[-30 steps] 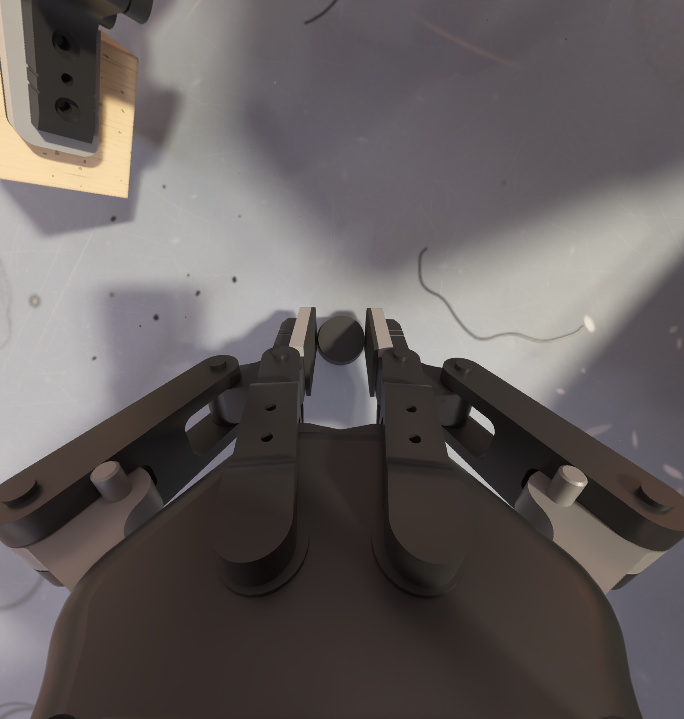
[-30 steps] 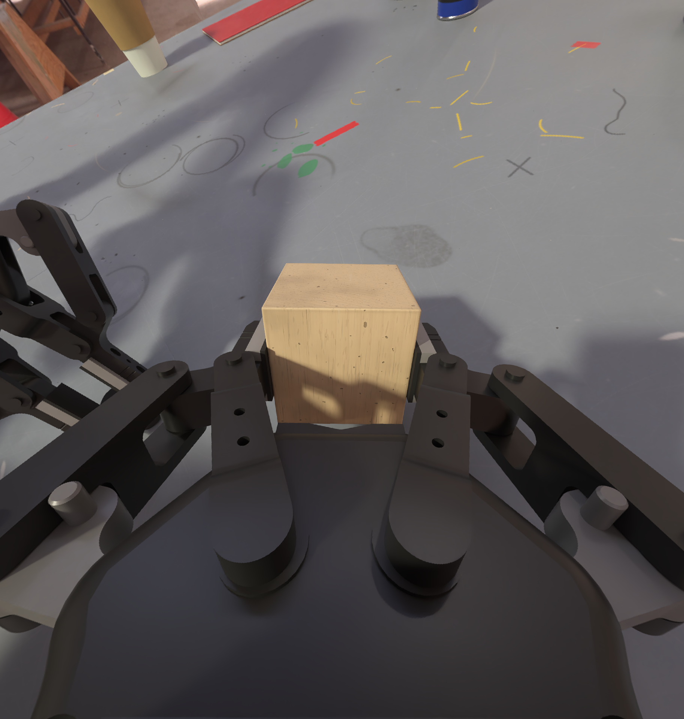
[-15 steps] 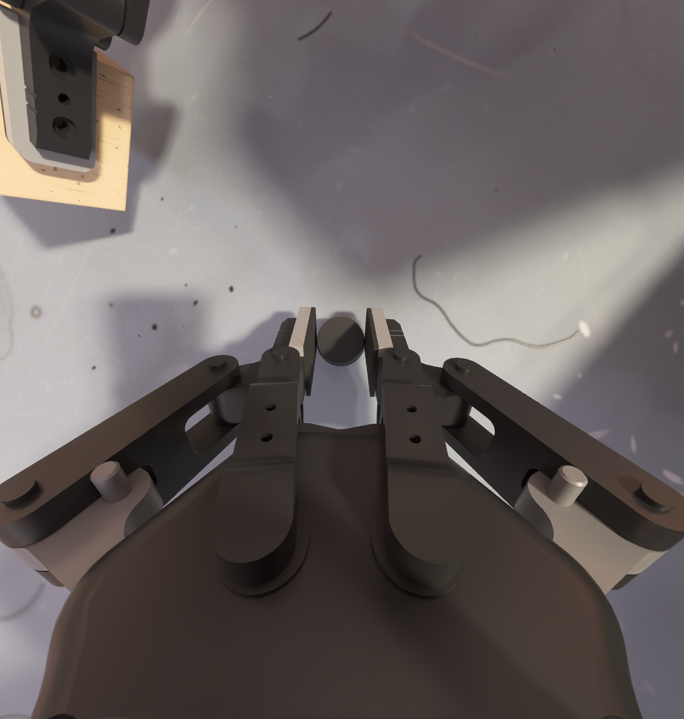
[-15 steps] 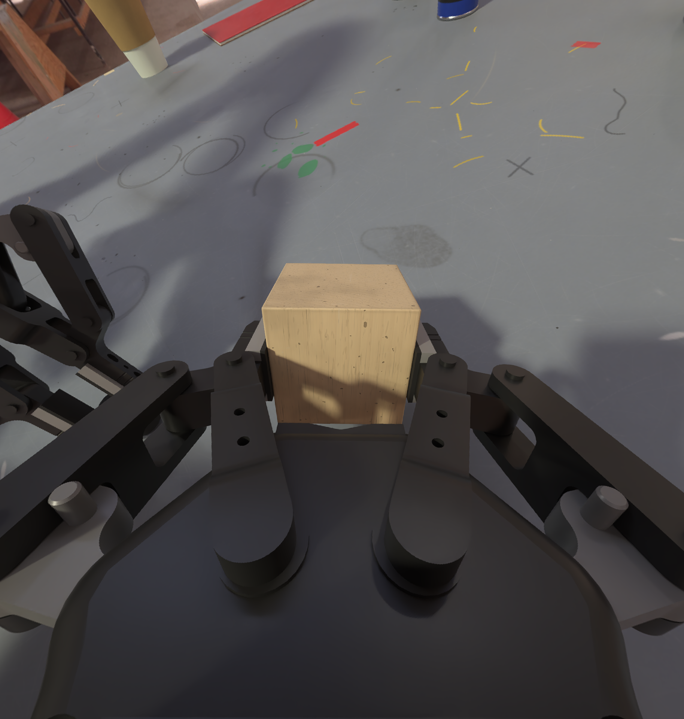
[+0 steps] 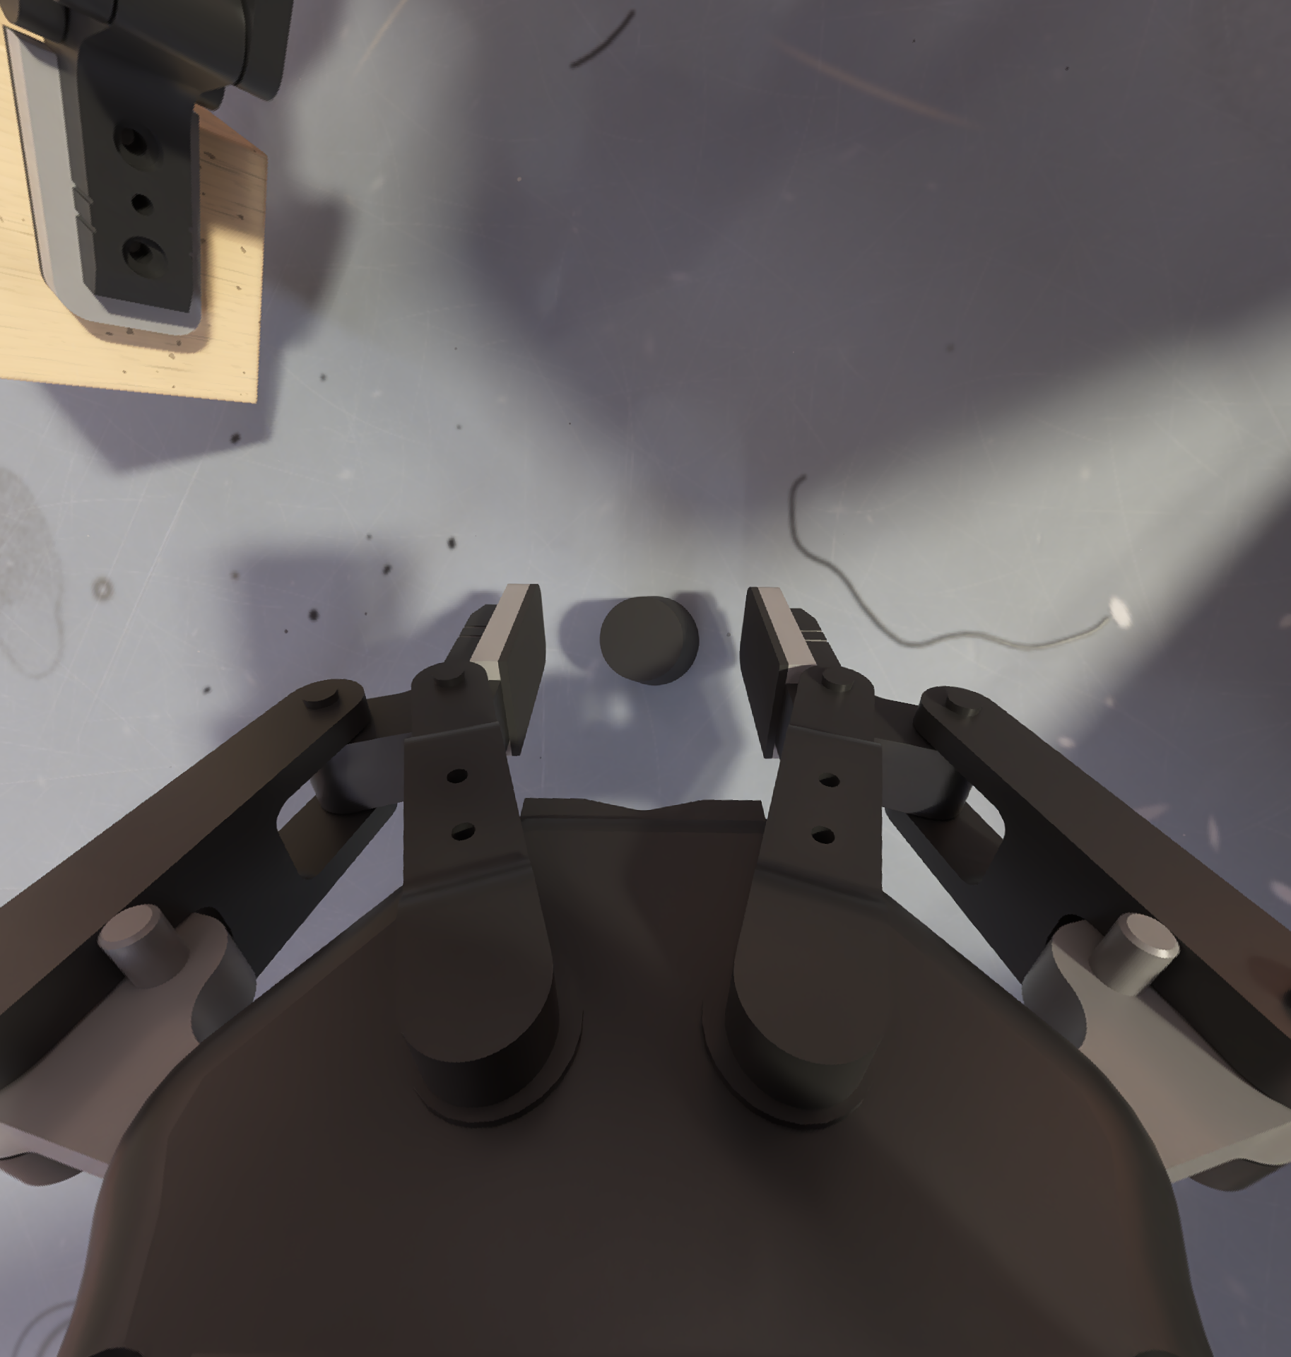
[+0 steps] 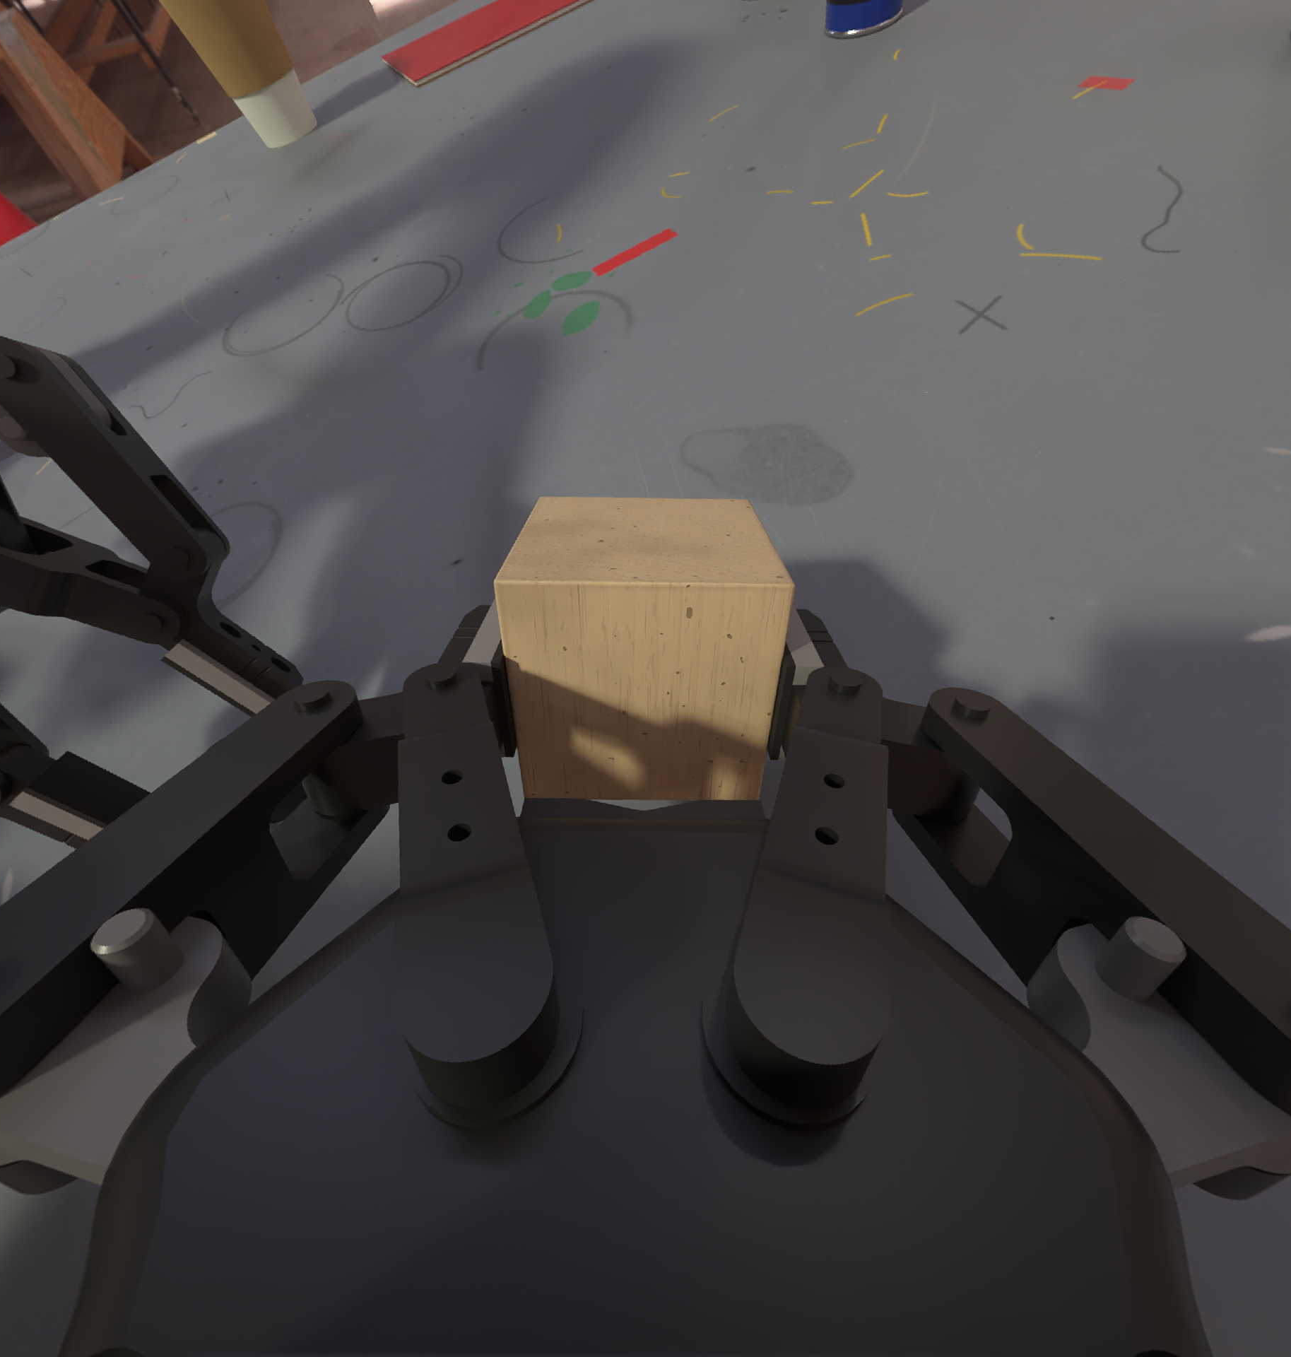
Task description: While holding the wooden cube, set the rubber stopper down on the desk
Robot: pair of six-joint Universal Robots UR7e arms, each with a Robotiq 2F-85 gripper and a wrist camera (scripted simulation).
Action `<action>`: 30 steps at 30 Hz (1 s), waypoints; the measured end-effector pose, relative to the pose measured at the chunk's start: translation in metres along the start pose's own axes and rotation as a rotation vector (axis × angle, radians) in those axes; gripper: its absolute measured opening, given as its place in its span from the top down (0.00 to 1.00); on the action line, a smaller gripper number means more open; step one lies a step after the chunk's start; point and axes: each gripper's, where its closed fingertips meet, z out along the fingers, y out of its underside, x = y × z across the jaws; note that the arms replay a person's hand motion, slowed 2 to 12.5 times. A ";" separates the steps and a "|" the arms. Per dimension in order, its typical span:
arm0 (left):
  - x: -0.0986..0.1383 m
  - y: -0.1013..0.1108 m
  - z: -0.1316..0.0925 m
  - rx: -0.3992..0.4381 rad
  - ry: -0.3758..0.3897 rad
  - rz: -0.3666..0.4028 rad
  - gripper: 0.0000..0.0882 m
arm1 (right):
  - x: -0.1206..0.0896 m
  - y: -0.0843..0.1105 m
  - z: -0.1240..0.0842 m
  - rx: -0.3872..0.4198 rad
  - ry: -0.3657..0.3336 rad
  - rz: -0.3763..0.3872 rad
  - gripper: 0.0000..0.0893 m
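Two grippers over one grey, scuffed worktop (image 5: pixel 921 294), streaked with pencil curls, yellow dashes and green blots.

Right gripper (image 6: pixel 644 661) pinching the wooden cube (image 6: pixel 642 646): fingers (image 6: pixel 481 661) pressed flat against its two side faces, cube held clear above the surface, top face level, shadow falling across its near face. Same cube at the upper left corner of the left wrist view (image 5: pixel 231 294), one dark finger laid over its pale side.

Left gripper (image 5: pixel 644 646) pointing straight down, fingers (image 5: pixel 517 646) spread wide, visible gaps on both sides of the rubber stopper (image 5: pixel 649 640). Stopper small, round, dark, resting on the worktop between the two pads, touching neither, a short shadow beside it.

Farther off, along the far edge in the right wrist view: flat red strip (image 6: pixel 481 40), tan cone with cream tip (image 6: pixel 260 81), blue can (image 6: pixel 864 16). Nearer, one grey smudge (image 6: pixel 767 462) just beyond the cube. Thin dark squiggle (image 5: pixel 921 624) right of the stopper.
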 end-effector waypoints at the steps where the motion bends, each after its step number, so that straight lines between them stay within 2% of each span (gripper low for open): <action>1: 0.000 0.000 0.000 -0.002 -0.002 0.003 0.44 | 0.000 0.000 0.000 0.000 0.000 0.000 0.43; 19: -0.002 0.001 -0.006 -0.035 -0.009 0.014 0.30 | 0.000 0.000 0.000 -0.002 0.000 0.000 0.43; 30: -0.006 -0.003 -0.016 -0.012 -0.017 0.003 0.27 | 0.000 0.000 0.000 -0.001 -0.002 0.002 0.43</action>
